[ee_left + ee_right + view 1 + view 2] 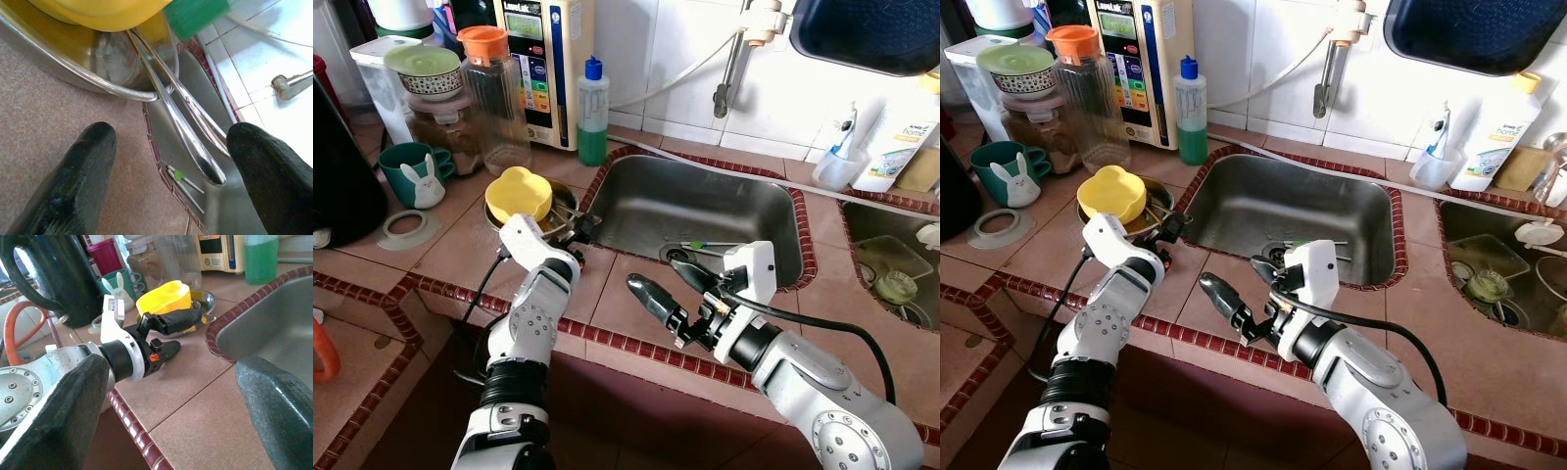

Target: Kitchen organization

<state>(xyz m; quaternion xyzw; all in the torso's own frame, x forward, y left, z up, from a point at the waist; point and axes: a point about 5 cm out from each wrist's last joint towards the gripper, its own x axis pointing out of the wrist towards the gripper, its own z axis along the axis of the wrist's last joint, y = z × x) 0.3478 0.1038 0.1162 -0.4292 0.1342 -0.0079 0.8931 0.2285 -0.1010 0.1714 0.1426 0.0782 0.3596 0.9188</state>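
Observation:
A yellow plastic bowl (519, 193) lies in a shallow steel dish (564, 200) on the tiled counter, left of the sink. Two shiny utensil handles (188, 125) stick out of the dish toward the sink rim. My left gripper (583, 229) is at the dish's near edge, open, and the handles lie between its fingers (83, 161) without touching them. My right gripper (664, 282) hovers open over the counter strip in front of the sink, with nothing between its fingers.
The steel sink (724, 196) holds thin sticks with a green tip (705, 245). Behind the dish stand a green soap bottle (592, 113), a glass jar with an orange lid (499, 98), a green rabbit mug (411, 174) and a black kettle (337, 166). A second basin (891, 259) lies to the right.

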